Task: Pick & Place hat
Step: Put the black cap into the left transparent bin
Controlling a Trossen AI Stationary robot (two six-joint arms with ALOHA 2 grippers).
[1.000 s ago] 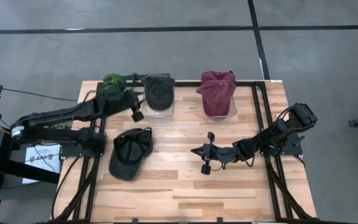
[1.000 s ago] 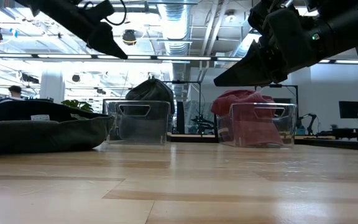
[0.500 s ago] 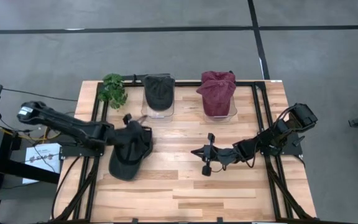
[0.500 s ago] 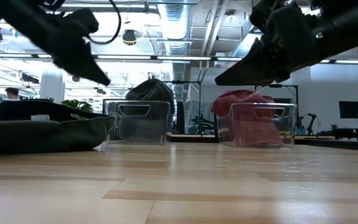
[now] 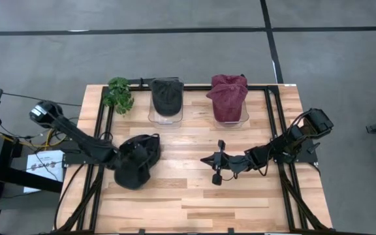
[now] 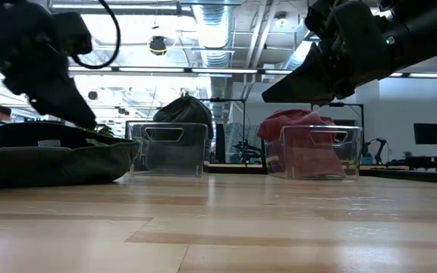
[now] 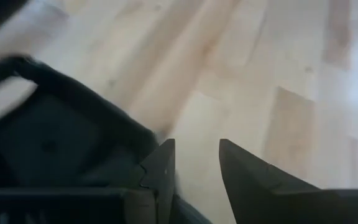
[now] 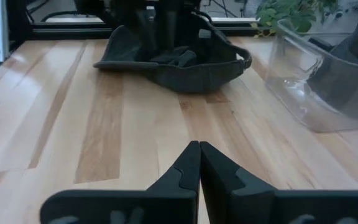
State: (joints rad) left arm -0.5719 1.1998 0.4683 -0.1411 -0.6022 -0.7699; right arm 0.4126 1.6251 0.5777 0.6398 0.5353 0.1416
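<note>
A dark olive cap (image 5: 129, 177) lies upside down on the left part of the wooden table; it also shows in the low view (image 6: 44, 155) and the right wrist view (image 8: 173, 59). My left gripper (image 5: 136, 158) is open and hangs low over the cap, with one finger (image 7: 160, 168) at the cap's edge and the other over bare wood. My right gripper (image 5: 204, 158) is shut and hovers above mid-table (image 8: 199, 152), pointing toward the cap. My left gripper (image 6: 78, 114) comes at the cap from above, slanting down. Whether its fingers touch the cloth, I cannot tell.
Two clear bins stand at the far edge. One (image 5: 166, 104) holds a dark cap and the other (image 5: 230, 108) holds a red cap. A small green plant (image 5: 118, 93) stands at the far left corner. Bare wood lies between the two grippers.
My left gripper has swung from beside the far bin with the dark cap toward the table's near edge and dropped down onto the olive cap. The cap has stayed in place. My right arm has kept still.
</note>
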